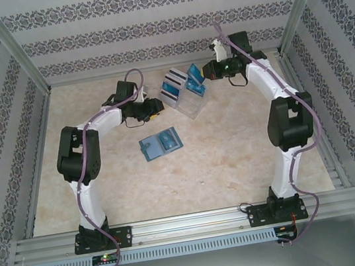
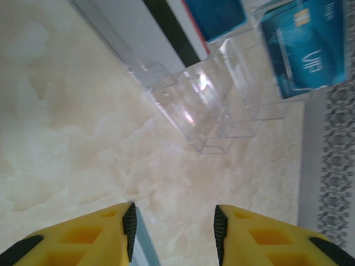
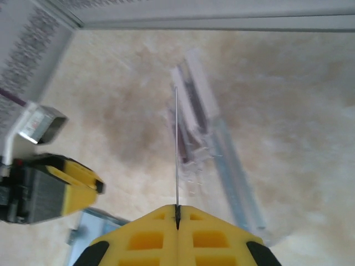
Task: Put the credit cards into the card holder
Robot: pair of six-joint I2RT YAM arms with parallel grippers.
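The teal card holder (image 1: 161, 143) lies open and flat on the table, mid-left. Credit cards stand in a clear stand (image 1: 186, 101): a teal one (image 2: 310, 47), another blue one (image 2: 216, 16) and a white one with a dark stripe (image 2: 166, 33). My right gripper (image 3: 177, 213) is shut on one thin card (image 3: 176, 149), seen edge-on above the stand (image 3: 205, 127); from above, this gripper (image 1: 207, 71) holds the teal card (image 1: 194, 80) at the stand's right end. My left gripper (image 2: 175, 221) is open with nothing between its fingers, low over the table just left of the stand (image 2: 216, 111). A thin grey-blue strip (image 2: 141, 244) runs beside its left pad.
Patterned walls and metal frame posts close in the table on the left, back and right. The left gripper (image 3: 61, 191) is close to the right one, lower left in the right wrist view. Bare marble-look tabletop (image 1: 236, 164) stretches in front of the card holder.
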